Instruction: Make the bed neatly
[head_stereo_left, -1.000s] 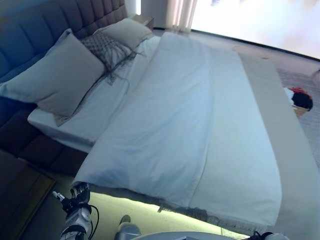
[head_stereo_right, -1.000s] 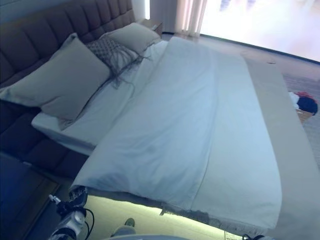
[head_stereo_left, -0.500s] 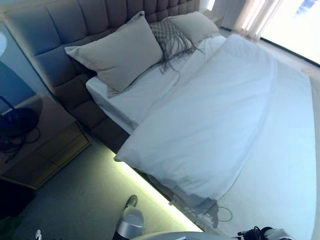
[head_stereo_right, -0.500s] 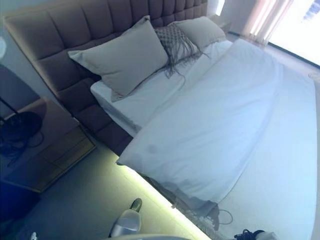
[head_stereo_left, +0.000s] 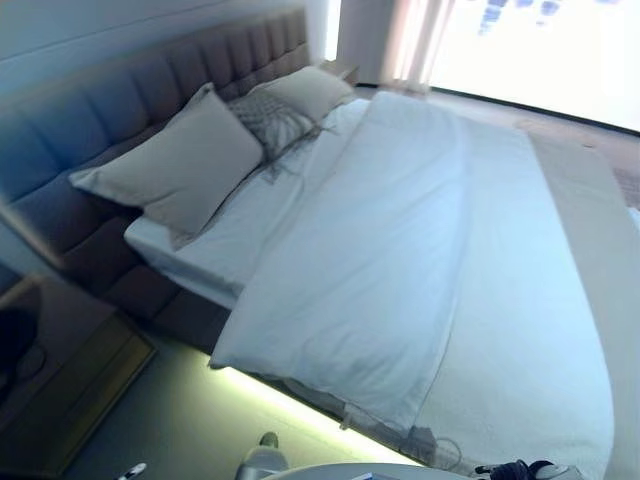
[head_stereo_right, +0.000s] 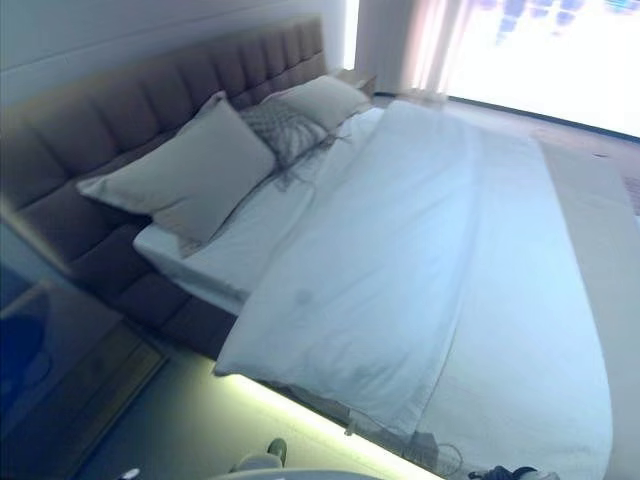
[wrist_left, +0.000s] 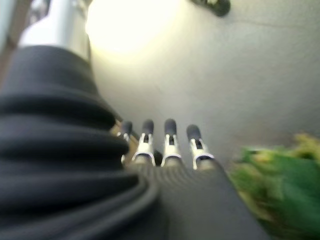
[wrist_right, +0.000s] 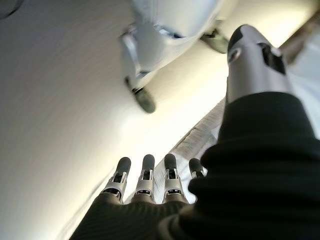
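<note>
The bed carries a white duvet (head_stereo_left: 400, 260) that lies fairly flat, its near corner (head_stereo_left: 232, 352) hanging over the side. A strip of bare white sheet (head_stereo_left: 225, 235) shows between the duvet and the pillows. A large beige pillow (head_stereo_left: 175, 170), a grey fringed cushion (head_stereo_left: 268, 118) and a second beige pillow (head_stereo_left: 310, 90) lean on the padded headboard (head_stereo_left: 120, 95). My left hand (wrist_left: 167, 142) is open over the floor and holds nothing. Beside the bed's lit lower edge my right hand (wrist_right: 145, 180) is open too, fingers straight and empty. Neither hand touches the bedding.
A wooden nightstand (head_stereo_left: 60, 370) stands at the lower left beside the headboard. A light strip (head_stereo_left: 290, 405) glows under the bed's near side. A beige runner (head_stereo_left: 595, 220) covers the foot end. Curtains (head_stereo_left: 415, 40) hang by the bright window. Something green and blurred (wrist_left: 280, 190) lies near my left hand.
The camera has swung, so the whole bed has shifted in view. My left hand, seen at the lower left a second ago, no longer shows in the eye views. The bedding looks unchanged.
</note>
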